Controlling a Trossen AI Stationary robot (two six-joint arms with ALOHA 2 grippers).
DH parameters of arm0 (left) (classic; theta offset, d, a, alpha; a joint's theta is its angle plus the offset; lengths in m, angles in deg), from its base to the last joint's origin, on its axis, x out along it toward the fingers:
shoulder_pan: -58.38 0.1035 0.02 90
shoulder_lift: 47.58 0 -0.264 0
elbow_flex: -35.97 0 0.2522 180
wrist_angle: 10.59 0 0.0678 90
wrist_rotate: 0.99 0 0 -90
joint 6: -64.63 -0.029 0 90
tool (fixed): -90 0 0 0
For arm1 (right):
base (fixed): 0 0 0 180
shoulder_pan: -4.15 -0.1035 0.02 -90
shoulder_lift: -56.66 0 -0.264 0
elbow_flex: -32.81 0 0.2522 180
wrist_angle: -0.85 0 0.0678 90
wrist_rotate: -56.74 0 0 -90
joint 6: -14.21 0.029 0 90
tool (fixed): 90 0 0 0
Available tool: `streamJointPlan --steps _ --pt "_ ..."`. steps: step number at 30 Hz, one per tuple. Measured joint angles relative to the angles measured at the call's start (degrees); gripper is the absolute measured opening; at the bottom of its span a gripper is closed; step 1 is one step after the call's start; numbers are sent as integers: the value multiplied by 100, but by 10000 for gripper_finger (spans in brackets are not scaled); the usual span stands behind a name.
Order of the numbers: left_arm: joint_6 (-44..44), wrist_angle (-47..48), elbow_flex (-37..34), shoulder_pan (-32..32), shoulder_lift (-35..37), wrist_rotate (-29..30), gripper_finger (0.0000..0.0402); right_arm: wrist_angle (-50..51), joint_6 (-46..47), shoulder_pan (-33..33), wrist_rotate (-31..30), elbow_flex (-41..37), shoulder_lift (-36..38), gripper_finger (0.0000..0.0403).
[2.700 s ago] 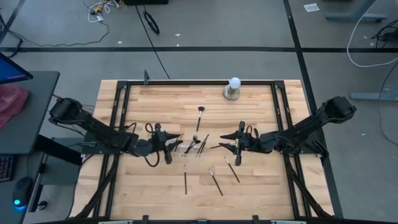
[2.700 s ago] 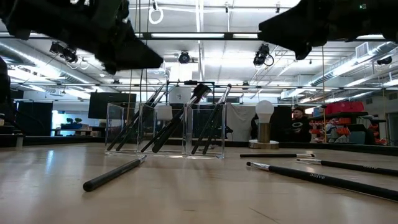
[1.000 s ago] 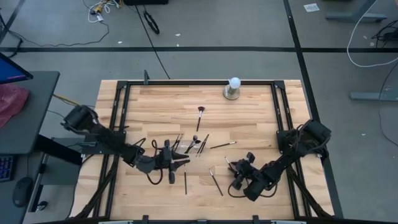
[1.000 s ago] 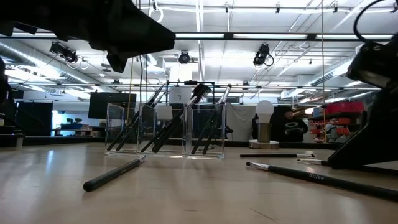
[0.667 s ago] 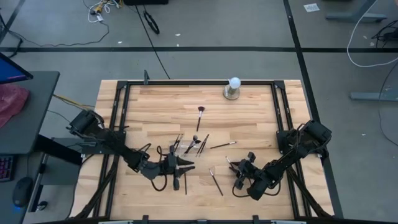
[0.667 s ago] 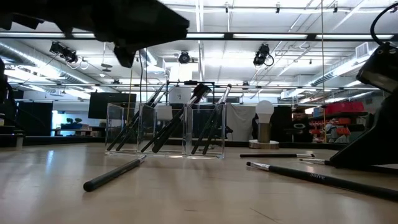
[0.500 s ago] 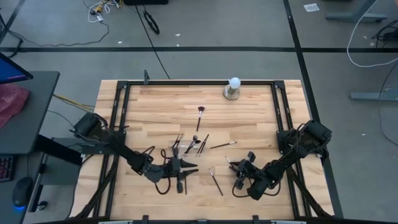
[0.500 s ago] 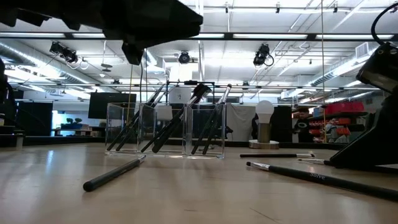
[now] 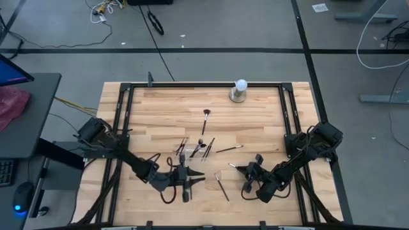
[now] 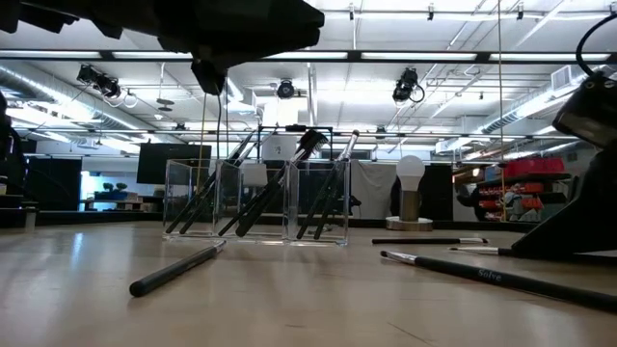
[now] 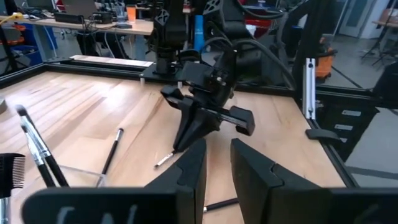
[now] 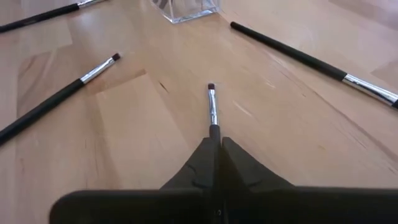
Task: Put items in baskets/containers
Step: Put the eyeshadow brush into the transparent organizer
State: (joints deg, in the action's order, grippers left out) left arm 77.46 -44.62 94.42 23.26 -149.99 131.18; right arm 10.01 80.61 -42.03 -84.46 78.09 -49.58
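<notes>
A clear container (image 9: 195,151) stands mid-table with several dark makeup brushes leaning in it (image 10: 255,202). More brushes lie flat on the wood: a fan-headed one (image 9: 206,118), one (image 9: 229,149) right of the container, one (image 9: 221,185) near the front, and one (image 10: 178,268) below my left gripper. My left gripper (image 11: 217,163) hovers level over the table in front of the container (image 9: 199,177), open a little with nothing between its fingers. My right gripper (image 12: 217,138) is right of it (image 9: 241,170), slanting down and shut on a thin silver-ferruled brush (image 12: 212,106). My right gripper pinches the thin brush by its dark handle (image 12: 214,129), just behind the silver ferrule, between its two fingertips. The fingers slant down from the table's right and lie along the brush. Its bristle end (image 12: 211,86) sticks out ahead, low over the wood; whether it rests there I cannot tell.
A white ball on a round metal base (image 9: 239,89) stands at the far edge. Two longer brushes (image 12: 59,99) (image 12: 311,62) lie on either side of the held one. A black frame rail (image 9: 284,108) borders the table.
My left gripper has gone toward the table's near edge and to the right, coming in front of the container and over the brush lying there. My right gripper has sunk a long way, down to the table, and shut on the thin brush.
</notes>
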Motion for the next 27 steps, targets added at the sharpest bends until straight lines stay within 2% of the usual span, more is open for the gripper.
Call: streamJointPlan --steps 7,19,23,27 --pt "30 -24 0 -124 0 63 73 -279 -500 1 -41 -52 -11 9" --pt "47 -33 0 -304 0 175 73 -209 -234 -394 -363 -106 335 6" --pt "47 -35 0 -303 0 177 73 -517 -318 -413 -625 -99 402 6" --pt "47 -35 0 -302 0 175 73 -1241 -812 -484 -1051 -95 403 6"
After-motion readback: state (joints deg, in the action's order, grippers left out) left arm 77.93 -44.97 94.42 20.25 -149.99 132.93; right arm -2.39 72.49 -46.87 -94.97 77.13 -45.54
